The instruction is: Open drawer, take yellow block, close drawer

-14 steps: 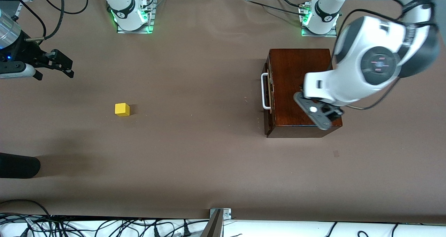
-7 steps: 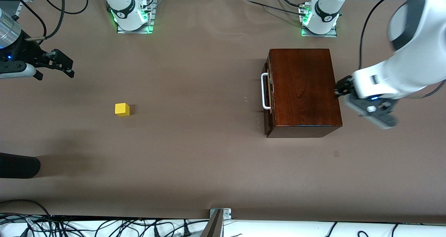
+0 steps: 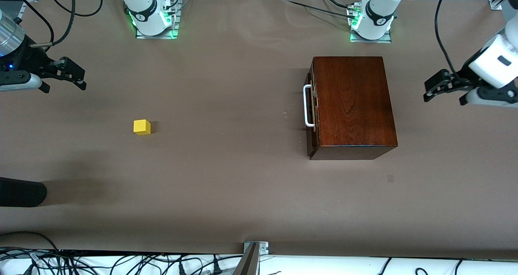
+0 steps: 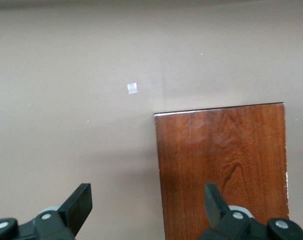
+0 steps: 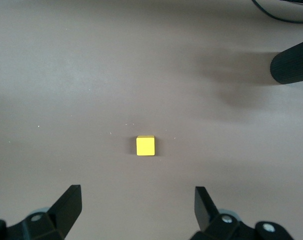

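The reddish-brown wooden box (image 3: 352,105) stands toward the left arm's end of the table. Its drawer (image 3: 311,105) is shut, with the white bar handle (image 3: 307,106) facing the right arm's end. The box top also shows in the left wrist view (image 4: 221,170). The yellow block (image 3: 142,127) sits on the bare table toward the right arm's end; it also shows in the right wrist view (image 5: 145,145). My left gripper (image 3: 444,92) is open and empty, up in the air beside the box's back end. My right gripper (image 3: 64,80) is open, empty and waits at the table's edge.
A black cylinder (image 3: 22,191) juts in over the table edge at the right arm's end, nearer the front camera than the block; it also shows in the right wrist view (image 5: 291,62). A small pale mark (image 3: 390,178) lies on the brown table cover (image 3: 226,166).
My left arm has swung off the top of the box toward its own end of the table and now hangs beside the box. The right arm, block and drawer have not moved.
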Robot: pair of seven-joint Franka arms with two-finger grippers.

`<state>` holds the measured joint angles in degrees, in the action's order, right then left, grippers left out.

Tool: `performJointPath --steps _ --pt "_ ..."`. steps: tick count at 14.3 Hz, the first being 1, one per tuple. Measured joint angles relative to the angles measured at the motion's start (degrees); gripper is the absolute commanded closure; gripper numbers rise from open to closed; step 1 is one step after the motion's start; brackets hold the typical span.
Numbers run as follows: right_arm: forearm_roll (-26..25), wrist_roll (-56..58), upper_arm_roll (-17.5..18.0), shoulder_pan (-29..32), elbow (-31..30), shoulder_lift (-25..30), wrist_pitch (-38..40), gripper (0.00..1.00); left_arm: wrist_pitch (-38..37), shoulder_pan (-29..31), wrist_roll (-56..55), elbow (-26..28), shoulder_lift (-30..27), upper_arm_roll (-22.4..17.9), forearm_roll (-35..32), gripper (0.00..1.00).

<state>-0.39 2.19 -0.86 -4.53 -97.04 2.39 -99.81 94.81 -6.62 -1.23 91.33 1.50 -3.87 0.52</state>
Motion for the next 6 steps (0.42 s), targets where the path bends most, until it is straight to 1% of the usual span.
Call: performJointPath --steps 2,6 --pt "0.0 0.0 0.0 0.0 0.0 0.0 0.0 0.0 0.5 1.3 -0.5 1.8 -1.1 0.0 0.0 0.0" --pt "0.0 0.0 -0.1 0.0 0.0 0.0 0.3 0.0 0.7 2.1 -0.8 2.1 -1.5 0.0 0.0 0.0"
